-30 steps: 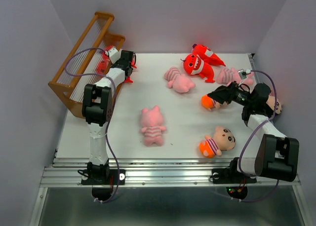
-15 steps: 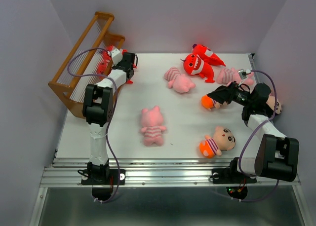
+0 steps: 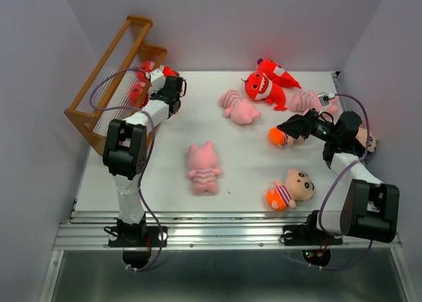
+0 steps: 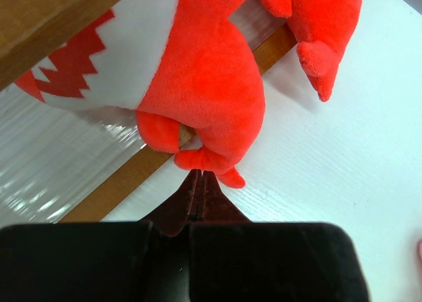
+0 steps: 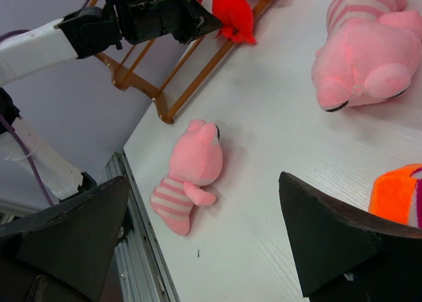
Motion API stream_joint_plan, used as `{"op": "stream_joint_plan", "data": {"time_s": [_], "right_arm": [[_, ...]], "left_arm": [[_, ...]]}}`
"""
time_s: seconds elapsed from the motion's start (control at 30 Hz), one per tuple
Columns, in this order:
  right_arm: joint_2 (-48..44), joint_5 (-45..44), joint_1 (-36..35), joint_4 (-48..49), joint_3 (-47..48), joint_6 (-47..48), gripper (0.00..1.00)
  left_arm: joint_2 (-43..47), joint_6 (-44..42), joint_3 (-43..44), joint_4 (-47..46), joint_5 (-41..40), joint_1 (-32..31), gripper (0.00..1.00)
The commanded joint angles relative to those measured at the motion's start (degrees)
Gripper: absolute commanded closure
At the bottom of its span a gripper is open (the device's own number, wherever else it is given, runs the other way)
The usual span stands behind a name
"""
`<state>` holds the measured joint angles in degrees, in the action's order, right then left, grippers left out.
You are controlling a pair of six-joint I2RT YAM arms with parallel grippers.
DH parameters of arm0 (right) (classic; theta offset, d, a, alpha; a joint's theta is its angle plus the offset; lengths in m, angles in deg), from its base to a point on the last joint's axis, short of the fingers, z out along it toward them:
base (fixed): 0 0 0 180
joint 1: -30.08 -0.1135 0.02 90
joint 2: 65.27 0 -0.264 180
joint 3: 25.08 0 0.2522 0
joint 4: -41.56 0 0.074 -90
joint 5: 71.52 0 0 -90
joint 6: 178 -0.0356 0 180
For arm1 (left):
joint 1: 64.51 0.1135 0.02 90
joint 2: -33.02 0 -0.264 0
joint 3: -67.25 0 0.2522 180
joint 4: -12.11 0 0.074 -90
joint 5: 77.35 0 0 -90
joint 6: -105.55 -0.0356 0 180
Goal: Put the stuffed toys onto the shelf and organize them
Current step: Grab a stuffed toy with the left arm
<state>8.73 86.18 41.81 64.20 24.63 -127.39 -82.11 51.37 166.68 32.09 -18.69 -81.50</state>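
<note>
Two fuzzy red monsters lean on the slatted wooden shelf (image 4: 46, 18).

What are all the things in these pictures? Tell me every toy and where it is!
shelf: one, brown wood, far left corner.
red monsters: two, red with white teeth, far side of the table, right of the middle.
red plush: two, red, against the shelf's bottom.
pink pigs: three, pink striped; mid-table, farther back, far right.
boy dolls: three, tan heads, orange bottoms; near right, under the right fingers, right edge.
table: one, white.
left fingers: shut, empty, beside the red plush.
right fingers: open, above a boy doll.
</note>
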Motion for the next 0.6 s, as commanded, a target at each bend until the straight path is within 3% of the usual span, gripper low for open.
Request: {"op": "stream_joint_plan", "data": {"time_s": [0.0, 0.2, 0.27, 0.3, 0.33, 0.4, 0.57], "right_arm": [[-0.43, 1.03, 0.49, 1.48, 2.20, 0.81, 0.00], [-0.70, 1.03, 0.49, 1.39, 2.20, 0.81, 0.00], [-0.87, 1.12, 0.49, 1.48, 2.11, 0.73, 0.00], [-0.87, 1.12, 0.49, 1.48, 2.11, 0.73, 0.00], [-0.87, 1.12, 0.49, 1.48, 2.20, 0.64, 0.00], [-0.96, 1.03, 0.49, 1.39, 2.11, 0.73, 0.00], [-0.87, 1.12, 0.49, 1.48, 2.11, 0.73, 0.00]], "left_arm": [[5.00, -0.13, -1.91, -2.35, -0.75, -0.85, 1.00], [4.48, -0.65, -1.65, -2.79, -0.57, -0.76, 1.00], [3.25, -1.71, -0.86, -3.49, -0.13, -0.76, 0.68], [2.20, -1.54, -0.51, -3.58, -1.18, -0.85, 0.40], [1.58, -1.27, 0.02, -3.49, -1.88, -0.85, 0.31], [-0.52, -1.53, 2.21, -2.53, -3.99, -1.55, 0.20], [-5.18, -1.89, 8.45, 1.32, -10.49, -3.92, 0.19]]}}
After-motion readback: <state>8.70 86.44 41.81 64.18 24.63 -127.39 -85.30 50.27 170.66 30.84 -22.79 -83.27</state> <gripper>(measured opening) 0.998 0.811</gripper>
